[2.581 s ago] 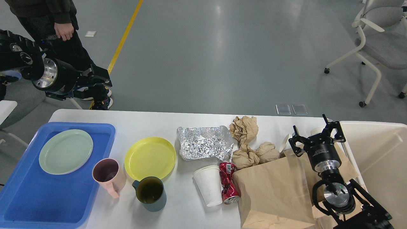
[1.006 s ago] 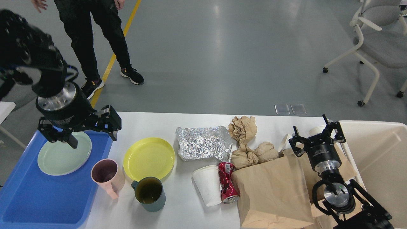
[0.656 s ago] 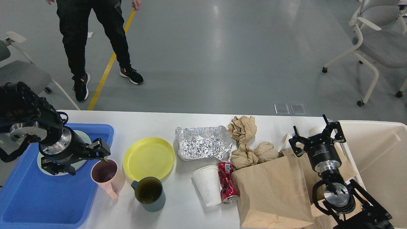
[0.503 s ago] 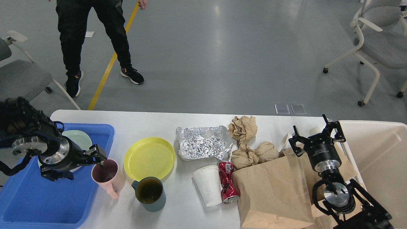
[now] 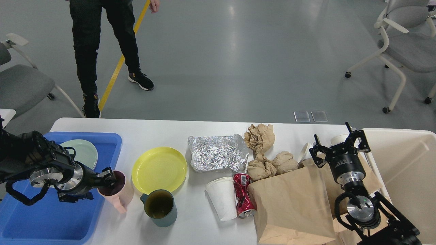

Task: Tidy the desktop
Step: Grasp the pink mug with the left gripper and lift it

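The left gripper (image 5: 106, 178) sits at the rim of a pink plastic mug (image 5: 117, 192), one finger dipping inside the mouth and the other outside the near wall; whether the jaws actually press the wall cannot be told. The mug stands upright on the white rounded worktop (image 5: 163, 131), just beside the right edge of a blue plastic tray (image 5: 41, 221), which holds a pale green round plate (image 5: 83, 152) at its far end. To the mug's right lie a yellow round plate (image 5: 159, 169) and, nearer the robot, a dark teal mug (image 5: 160, 207).

The right gripper (image 5: 340, 143) hovers with its jaws apart above a large brown paper bag (image 5: 293, 207) lying flat at the worktop's right end, next to a cream plastic bin (image 5: 408, 163). Between the two arms are a crumpled sheet of silver foil (image 5: 218, 153), three balls of brown paper (image 5: 261, 136), a white paper cup (image 5: 223, 198) on its side and a crushed red drink can (image 5: 243, 194) touching it.
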Available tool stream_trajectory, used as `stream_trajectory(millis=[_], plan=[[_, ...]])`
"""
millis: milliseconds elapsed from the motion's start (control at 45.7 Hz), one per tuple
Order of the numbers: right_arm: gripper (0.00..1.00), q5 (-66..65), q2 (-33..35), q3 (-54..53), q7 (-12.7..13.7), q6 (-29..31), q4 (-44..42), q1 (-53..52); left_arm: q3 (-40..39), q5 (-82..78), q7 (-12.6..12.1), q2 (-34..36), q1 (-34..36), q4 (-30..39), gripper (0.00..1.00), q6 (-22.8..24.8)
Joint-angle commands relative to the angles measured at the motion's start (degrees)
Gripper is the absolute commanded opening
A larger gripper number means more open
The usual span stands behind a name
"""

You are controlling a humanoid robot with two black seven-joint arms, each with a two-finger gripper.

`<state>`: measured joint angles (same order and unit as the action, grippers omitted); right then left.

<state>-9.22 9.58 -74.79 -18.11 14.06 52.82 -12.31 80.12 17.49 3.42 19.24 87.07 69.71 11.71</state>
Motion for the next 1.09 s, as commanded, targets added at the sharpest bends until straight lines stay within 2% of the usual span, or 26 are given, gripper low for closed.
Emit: stream_trajectory(millis=[0,109,197,284,350,678,831,984,1072], plan=[[1.00,0.00,0.08,0.00,0.00,0.00,0.00,0.00,-1.36,0.00,0.09,-0.34,-2.34,-1.94,0.61,-0.10],[1.00,-0.01,0.00,0.00,0.00,0.00,0.00,0.00,-3.73,-0.09,-0.17,-0.34,-4.71,-3.17,0.51,-1.24],[1.00,0.00,0.00,0.00,0.00,0.00,0.00,0.00,-4.97,-0.35,-0.35,-0.25,-4.98,-3.26,0.36,-2.65],[1.00,0.00,0.00,0.00,0.00,0.00,0.00,0.00,-5.06,-0.96,-0.61,-0.08,-4.89,-3.26,0.09,-1.95],[1.00,0.00,0.00,0.00,0.00,0.00,0.00,0.00,-4.97,-1.14,-1.14,-0.34,-4.89,-3.26,0.01,-1.86],[1.00,0.00,0.00,0.00,0.00,0.00,0.00,0.00,-4.62,-1.76,-1.75,0.18,-4.54,-3.09,0.00,-1.34],[1.00,0.00,0.00,0.00,0.00,0.00,0.00,0.00,-4.27,-1.76,-1.75,1.50,-3.31,-2.21,0.00,2.09],[1.00,0.00,0.00,0.00,0.00,0.00,0.00,0.00,-0.85,-3.25,-1.93,2.56,4.67,3.49,0.00,5.25],[1.00,0.00,0.00,0.00,0.00,0.00,0.00,0.00,3.02,-4.30,-2.46,3.26,14.51,10.70,0.00,6.05]])
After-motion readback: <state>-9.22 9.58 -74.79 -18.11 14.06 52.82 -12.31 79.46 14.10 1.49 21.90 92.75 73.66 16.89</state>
